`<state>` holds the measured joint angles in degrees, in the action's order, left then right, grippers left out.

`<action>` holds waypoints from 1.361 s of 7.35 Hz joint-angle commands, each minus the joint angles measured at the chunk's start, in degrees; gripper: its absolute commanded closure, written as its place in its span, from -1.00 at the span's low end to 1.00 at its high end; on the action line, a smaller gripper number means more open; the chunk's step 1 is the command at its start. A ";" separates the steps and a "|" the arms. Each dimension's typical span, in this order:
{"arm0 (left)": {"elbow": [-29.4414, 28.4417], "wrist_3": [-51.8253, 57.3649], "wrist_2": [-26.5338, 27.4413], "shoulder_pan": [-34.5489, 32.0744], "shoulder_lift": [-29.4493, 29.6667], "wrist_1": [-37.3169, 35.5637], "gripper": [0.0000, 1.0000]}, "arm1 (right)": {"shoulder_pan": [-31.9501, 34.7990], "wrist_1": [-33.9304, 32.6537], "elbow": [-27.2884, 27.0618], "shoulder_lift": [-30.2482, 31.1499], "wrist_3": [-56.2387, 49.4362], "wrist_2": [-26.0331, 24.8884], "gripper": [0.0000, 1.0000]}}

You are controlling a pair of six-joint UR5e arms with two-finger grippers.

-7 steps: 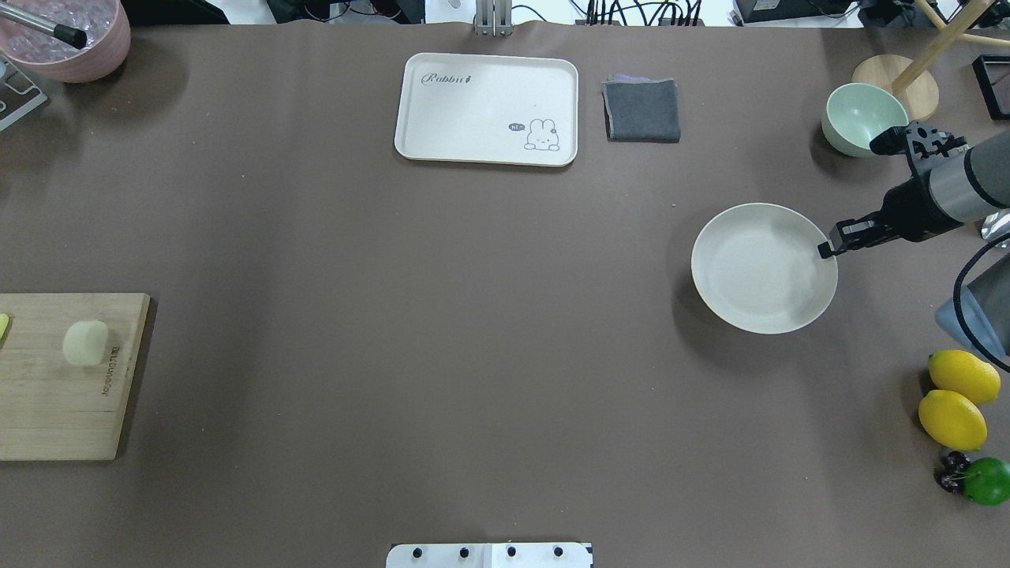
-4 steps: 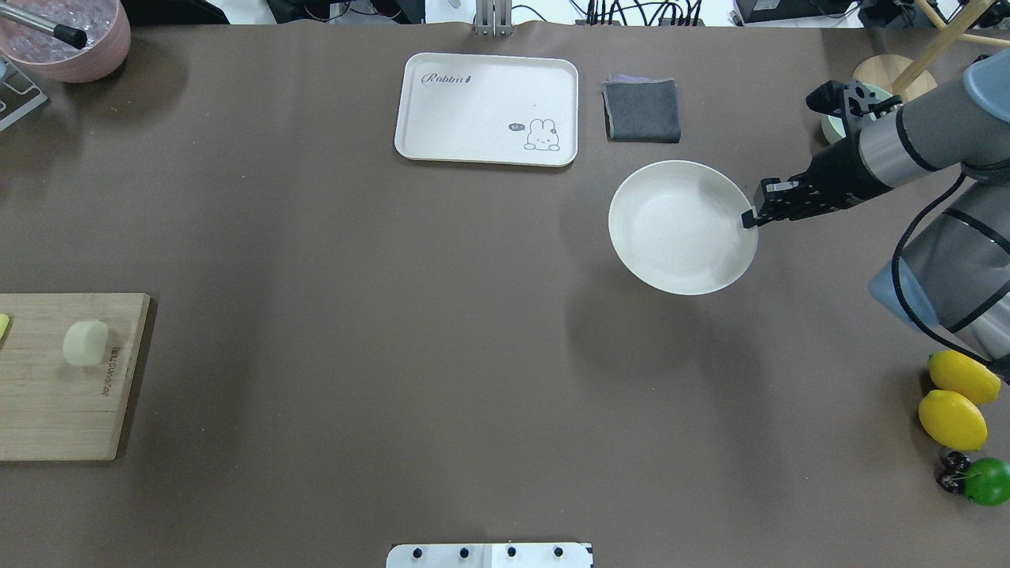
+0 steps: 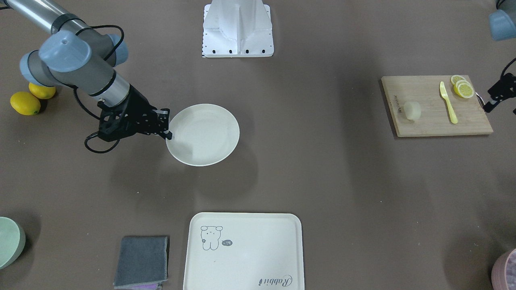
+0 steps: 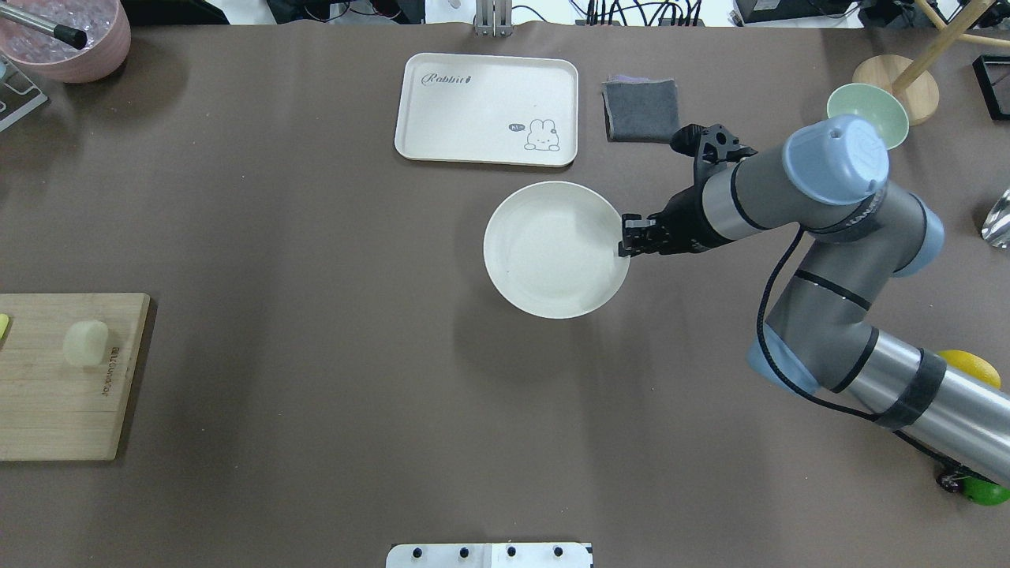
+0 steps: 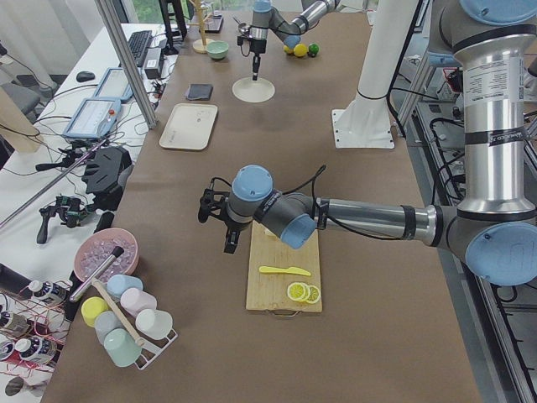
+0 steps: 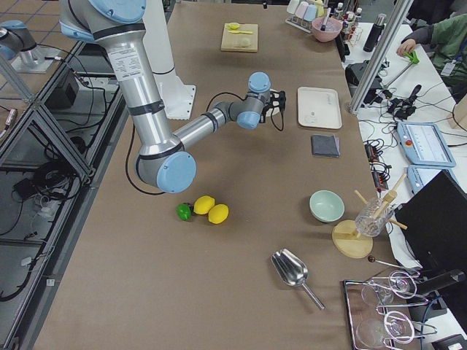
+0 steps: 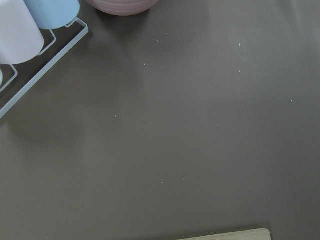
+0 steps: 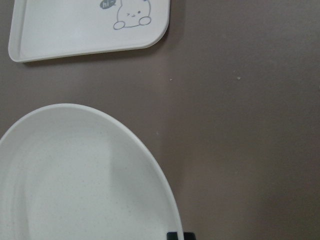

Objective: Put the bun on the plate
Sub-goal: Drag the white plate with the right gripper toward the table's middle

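Observation:
The round cream-white plate hangs a little above the brown table near its middle, casting a shadow below. My right gripper is shut on its right rim; in the front-facing view the same grip is on the plate's left edge. The right wrist view shows the plate from close up. The pale bun lies on a wooden cutting board at the table's left edge. My left gripper hovers just beyond that board's outer end, and its jaws are wide open.
A cream tray with a drawing and a folded grey cloth lie at the back. A green bowl stands back right. A yellow knife and lemon slices share the board. Lemons lie beside my right arm.
My right arm has carried the plate leftward, from the table's right side to near its middle. The bun and board have not moved.

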<state>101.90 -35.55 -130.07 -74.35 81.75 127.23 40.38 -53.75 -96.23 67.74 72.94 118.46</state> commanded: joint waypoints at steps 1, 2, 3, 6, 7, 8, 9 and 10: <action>3.03 -5.99 7.27 7.27 -1.77 1.36 -0.96 | -5.47 -7.73 -0.27 -4.87 0.89 -6.64 1.00; 3.74 -7.76 9.38 9.82 -2.38 1.53 -0.96 | -7.06 -10.03 -0.27 -6.03 0.89 -8.14 1.00; 4.27 -8.56 10.18 11.32 -3.17 1.62 -0.96 | -9.25 -10.40 0.16 -6.21 0.89 -9.72 1.00; 4.27 -11.38 11.68 14.23 -3.26 3.20 -0.96 | -11.99 -11.02 2.80 -8.40 0.80 -12.37 1.00; 4.27 -11.38 11.69 14.24 -3.26 3.20 -0.96 | -11.91 -11.02 2.89 -8.58 0.72 -12.37 1.00; 4.27 -11.38 11.60 14.85 -3.26 3.20 -0.96 | -11.73 -11.02 4.20 -9.80 0.63 -12.37 1.00; 4.27 -11.99 11.60 15.46 -3.26 3.81 -0.96 | -11.30 -10.85 4.99 -10.25 0.37 -12.29 0.60; 4.27 -12.26 11.68 16.51 -3.61 4.51 -0.96 | -11.20 -10.85 5.18 -10.26 0.28 -12.29 0.18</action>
<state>106.17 -47.40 -118.46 -58.91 78.38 131.01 28.95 -64.66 -91.64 57.80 73.38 106.14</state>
